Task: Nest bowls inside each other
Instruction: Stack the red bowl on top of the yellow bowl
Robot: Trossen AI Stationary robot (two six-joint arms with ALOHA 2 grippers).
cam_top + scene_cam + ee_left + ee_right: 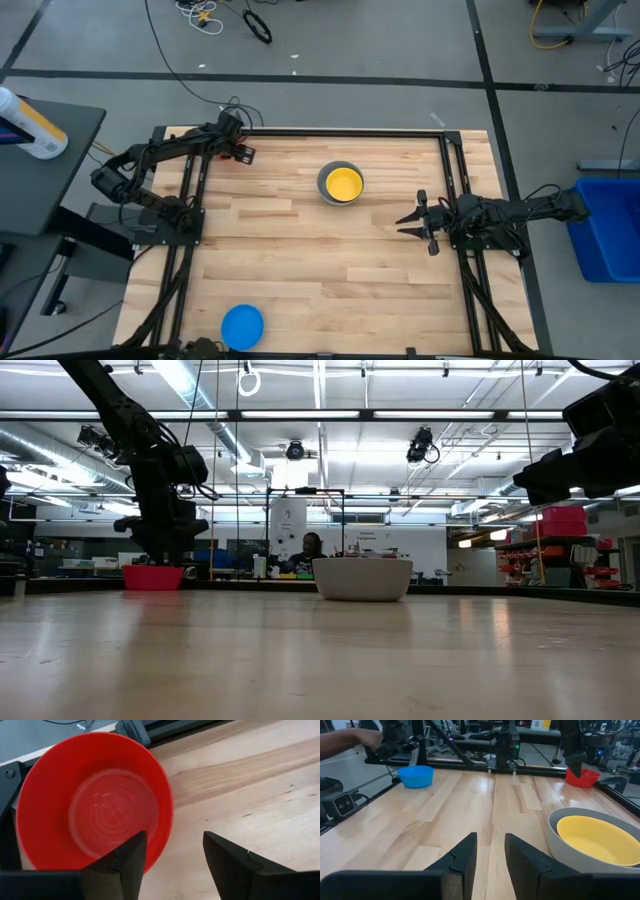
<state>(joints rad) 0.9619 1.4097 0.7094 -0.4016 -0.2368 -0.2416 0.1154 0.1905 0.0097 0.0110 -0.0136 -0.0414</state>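
Note:
A red bowl point(95, 795) stands on its base at the table's far left corner point(152, 577). My left gripper point(172, 840) comes down on it from above, open. One finger point(127, 860) is over the bowl's inside and the other point(230, 862) stands outside, over the wood, with the rim point(167, 827) between them. A yellow bowl point(344, 185) sits nested in a grey bowl point(325, 172) at the table's middle. A blue bowl point(242, 327) stands at the near edge. My right gripper point(408, 222) waits open at the right, with nothing in it. My left gripper straddles the red bowl's rim point(167, 827) on the side toward the table's middle, slanting down from above. The outer finger stands clear of the wall. Whether the inner finger point(127, 860) touches the inside wall I cannot tell. The bowl sits on the table.
A black frame rail point(150, 730) runs just behind the red bowl along the far edge. Bare wood lies between the red bowl and the grey bowl point(570, 855). A person's arm point(350, 740) shows beyond the table near the blue bowl point(416, 776).

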